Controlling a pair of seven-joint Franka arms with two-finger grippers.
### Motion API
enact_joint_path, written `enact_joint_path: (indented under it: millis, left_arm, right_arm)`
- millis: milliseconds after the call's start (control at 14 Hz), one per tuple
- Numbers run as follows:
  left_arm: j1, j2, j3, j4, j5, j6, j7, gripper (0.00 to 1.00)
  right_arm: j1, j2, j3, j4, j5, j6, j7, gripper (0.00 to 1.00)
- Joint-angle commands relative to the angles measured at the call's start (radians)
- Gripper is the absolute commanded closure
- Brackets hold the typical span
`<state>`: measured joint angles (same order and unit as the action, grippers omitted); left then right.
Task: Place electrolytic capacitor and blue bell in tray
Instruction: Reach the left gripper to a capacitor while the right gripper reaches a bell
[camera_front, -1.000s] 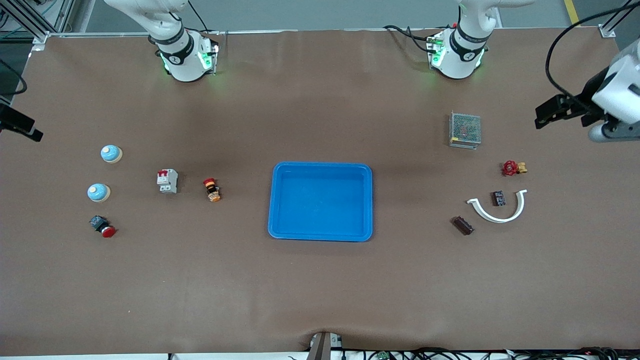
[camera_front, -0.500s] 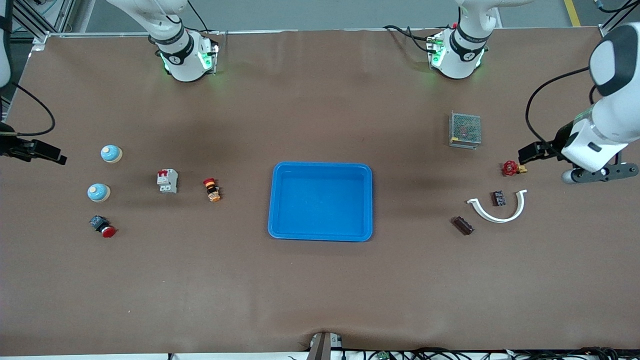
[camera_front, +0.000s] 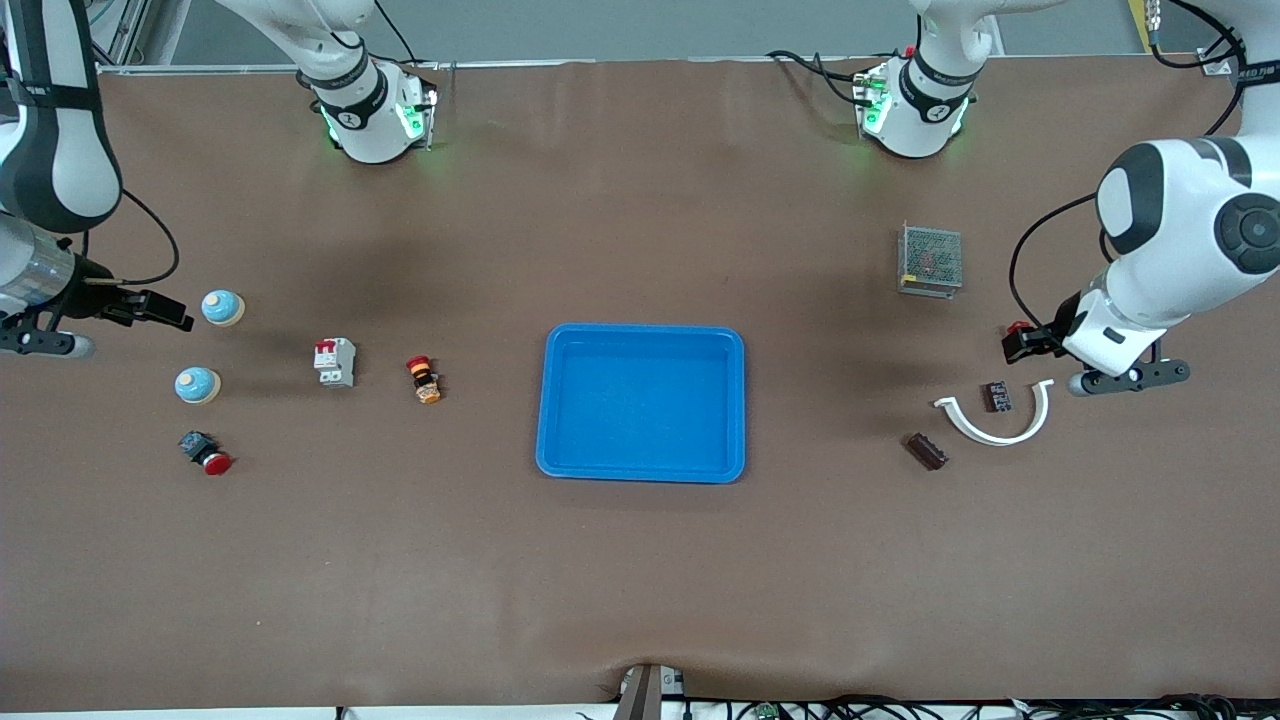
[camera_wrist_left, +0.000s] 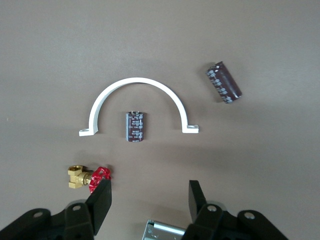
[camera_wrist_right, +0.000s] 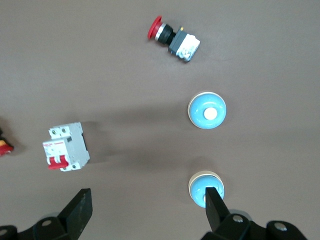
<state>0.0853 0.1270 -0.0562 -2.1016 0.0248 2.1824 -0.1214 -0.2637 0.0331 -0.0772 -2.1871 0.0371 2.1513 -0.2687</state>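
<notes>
Hovering spread: left end effector (camera_wrist_left: 149, 200) over valve (camera_wrist_left: 89, 177) near white clamp; right end effector (camera_wrist_right: 149, 210) over bell (camera_wrist_right: 205, 188).

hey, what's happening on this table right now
Two robot arms are at work; neither holds anything. The left gripper hangs open over the red valve, beside the white clamp and the two capacitors, one lying inside the clamp's arc. The right gripper hangs open beside the two blue bells. The blue tray in the middle has nothing in it yet.
</notes>
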Motion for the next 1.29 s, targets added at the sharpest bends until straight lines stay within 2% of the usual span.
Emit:
enact_joint_path:
  millis: [0,286,429,714,1000,1214]
  left_arm:
    - [0.014,0.032,-0.005,0.0,0.001,0.036,-0.01,0.36]
    - [0.049,0.114,-0.005,-0.026,0.003,0.184,-0.021,0.36]
    - [0.05,0.137,-0.005,-0.049,0.001,0.244,-0.021,0.36]
    - [0.047,0.198,-0.004,-0.051,0.004,0.296,-0.02,0.43]
    - [0.044,0.241,-0.004,-0.044,0.004,0.313,-0.024,0.48]
    - [0.044,0.264,-0.001,-0.041,0.006,0.315,-0.027,0.5]
  right_arm:
    - [-0.034,-0.045,0.01,-0.103,-0.005,0.099,-0.075,0.0]
    - [-0.074,-0.041,0.008,-0.264,-0.011,0.35,-0.164,0.0]
    - [-0.092,-0.032,0.008,-0.302,-0.011,0.41,-0.202,0.0]
    - [-0.141,-0.015,0.008,-0.351,-0.013,0.473,-0.268,0.0]
    - [-0.201,0.085,0.008,-0.416,-0.013,0.691,-0.358,0.0]
    - [-0.247,0.158,0.011,-0.43,-0.011,0.797,-0.412,0.0]
